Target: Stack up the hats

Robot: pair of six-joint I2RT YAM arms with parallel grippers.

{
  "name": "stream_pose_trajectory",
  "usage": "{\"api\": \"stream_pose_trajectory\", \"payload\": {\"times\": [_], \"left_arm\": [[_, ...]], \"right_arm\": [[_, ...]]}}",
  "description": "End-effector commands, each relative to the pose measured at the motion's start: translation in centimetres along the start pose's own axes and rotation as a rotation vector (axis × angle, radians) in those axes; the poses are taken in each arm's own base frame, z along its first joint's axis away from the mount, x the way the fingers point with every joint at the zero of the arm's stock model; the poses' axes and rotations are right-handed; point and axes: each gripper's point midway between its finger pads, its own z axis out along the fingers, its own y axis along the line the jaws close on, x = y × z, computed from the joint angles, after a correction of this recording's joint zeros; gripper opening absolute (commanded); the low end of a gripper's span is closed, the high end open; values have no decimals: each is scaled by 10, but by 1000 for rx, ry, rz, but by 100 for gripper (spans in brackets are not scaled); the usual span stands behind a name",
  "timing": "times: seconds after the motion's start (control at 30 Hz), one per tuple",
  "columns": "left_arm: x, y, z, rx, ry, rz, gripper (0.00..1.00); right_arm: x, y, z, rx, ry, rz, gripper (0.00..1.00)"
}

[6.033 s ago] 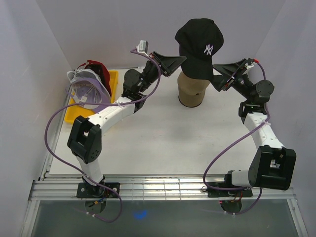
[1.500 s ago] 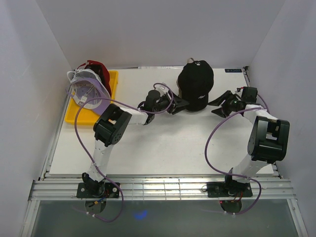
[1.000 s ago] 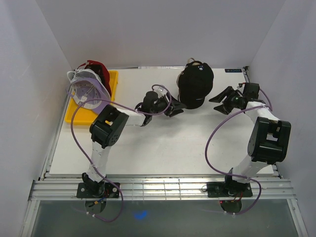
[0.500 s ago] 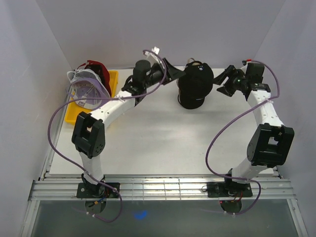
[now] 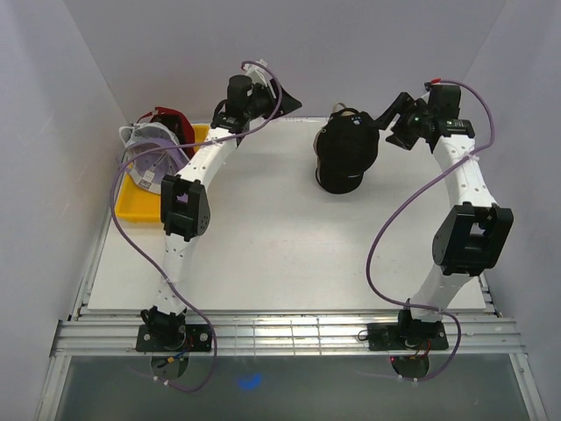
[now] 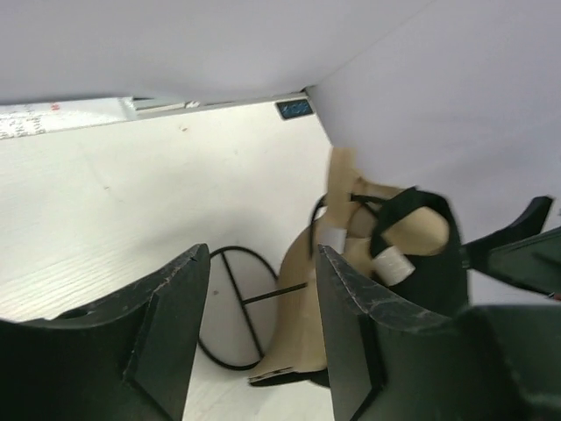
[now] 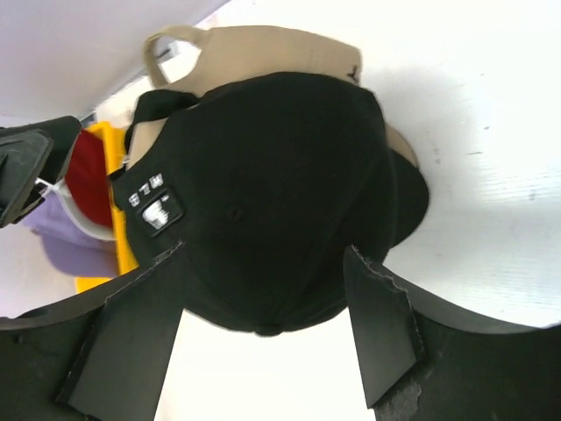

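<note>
The black hat sits on a tan stand at the back middle of the table, with nothing holding it. My left gripper hangs open, raised to the hat's left near the back wall. Between its fingers the left wrist view shows the stand and the black hat beyond, apart from them. My right gripper is open, raised to the hat's right, and its wrist view frames the black hat without touching it. A dark red hat and a lavender hat rest in the yellow tray.
The yellow tray stands at the table's left edge, close to the left wall. A black wire ring lies on the table by the stand's foot. White walls close in on the back and both sides.
Both arms have drawn back from the black hat's sides, risen and moved toward the back wall, their jaws widening. The hat stays on the stand.
</note>
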Motion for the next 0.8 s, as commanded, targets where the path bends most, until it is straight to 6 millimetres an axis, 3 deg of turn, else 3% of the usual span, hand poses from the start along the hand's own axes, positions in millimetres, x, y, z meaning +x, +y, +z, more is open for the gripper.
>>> {"api": "stream_pose_trajectory", "payload": {"times": [0.0, 0.07, 0.3, 0.53, 0.77], "left_arm": [[-6, -31, -4, 155, 7, 139, 63], [5, -23, 2, 168, 24, 121, 64], [13, -26, 7, 232, -5, 103, 65], [36, -30, 12, 228, 22, 103, 65], [33, -31, 9, 204, 1, 91, 65]], "right_arm": [[-19, 11, 0, 52, -44, -101, 76], [-13, 18, 12, 69, -29, -140, 78], [-23, 33, 30, 85, -68, -181, 84], [1, 32, 72, 103, 10, -245, 85], [18, 28, 89, 65, 61, -292, 85]]}}
